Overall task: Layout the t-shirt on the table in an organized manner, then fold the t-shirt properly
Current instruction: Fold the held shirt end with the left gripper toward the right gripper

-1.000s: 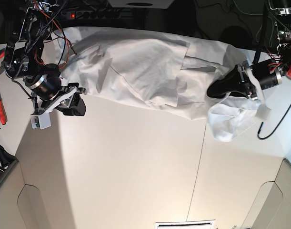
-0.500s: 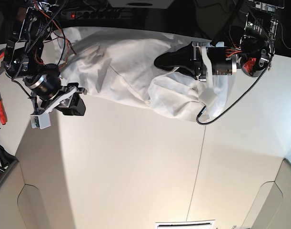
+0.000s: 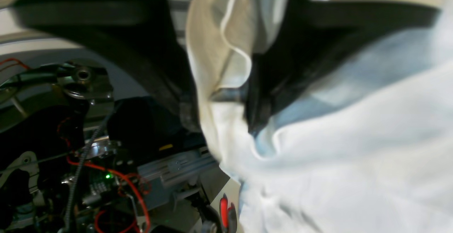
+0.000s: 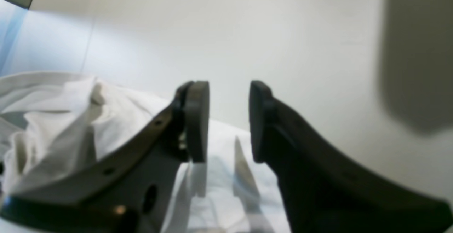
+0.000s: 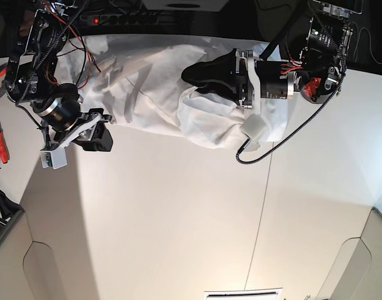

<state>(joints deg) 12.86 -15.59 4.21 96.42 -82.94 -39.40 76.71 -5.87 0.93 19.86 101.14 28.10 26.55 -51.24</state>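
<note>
- Base view, far left: the right gripper point(image 5: 98, 137) hangs just off the t-shirt's point(image 5: 147, 75) left end, over bare table point(image 5: 178, 219). It is near the hem but not touching it.
- Right wrist view: its jaws stand apart with nothing between them, so this hand is free. Wrinkled cloth lies just below and beside it. I judge it is parked there so that it can take the near edge once the other end is sorted.
- Middle: the t-shirt lies bunched along the far edge of the table as a long, creased heap, with loose folds at its left end. It is not spread flat. By my reading the layout step is unfinished and folding has not begun.
- Right of middle: the left gripper point(image 5: 200, 74) reaches in sideways over the t-shirt's right part, its dark jaws well above the table with cloth hanging from them.
- Left wrist view: the picture is blurred, and white fabric drapes across the dark jaws. I cannot tell whether they pinch the fabric or have let it go.
- Far right: beyond the t-shirt's right end the table is bare, and a thin dark seam point(image 5: 261, 206) runs toward the camera from just under that end. It makes a handy line for squaring the hem.
</note>
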